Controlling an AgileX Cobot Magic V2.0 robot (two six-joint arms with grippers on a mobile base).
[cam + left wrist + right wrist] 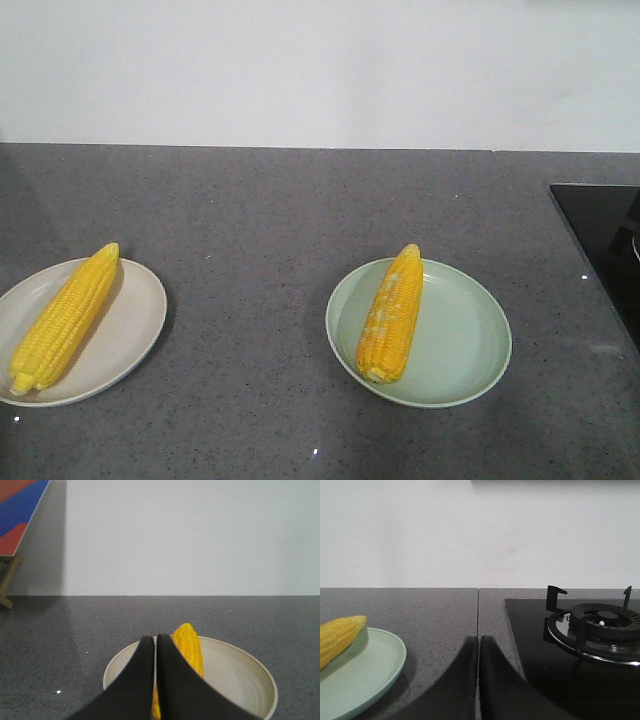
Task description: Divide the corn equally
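One cob [64, 317] lies on the beige plate [135, 330] at the left of the grey bench [260, 230]; one cob [391, 312] lies on the pale green plate [460, 340] nearer the middle; both run lengthwise with their tapered tips pointing away toward the wall. Only these two cobs are in view (any others are out of frame), and judged from how they lie, one to a plate, the sharing already looks even; whether the task is finished or more corn waits elsewhere I cannot tell.

Neither arm shows in the front view, so both seem held back at the near edge. The left claw [155, 641] has its two black fingers pressed together, tips meeting, with nothing between them; it is held level, short of the beige plate, pointing along the cob, whose tip shows just past the fingertips. The right claw [479, 641] is likewise closed on nothing; it sits over bare bench between the green plate and the black hob [560, 650], with the gas burner [600, 627] to its right and the cob's tip well off to its left.

If more corn is to be placed, either claw must first part its fingers, then descend across a cob's middle; the rounded kernels may let it roll, so a square grip matters.
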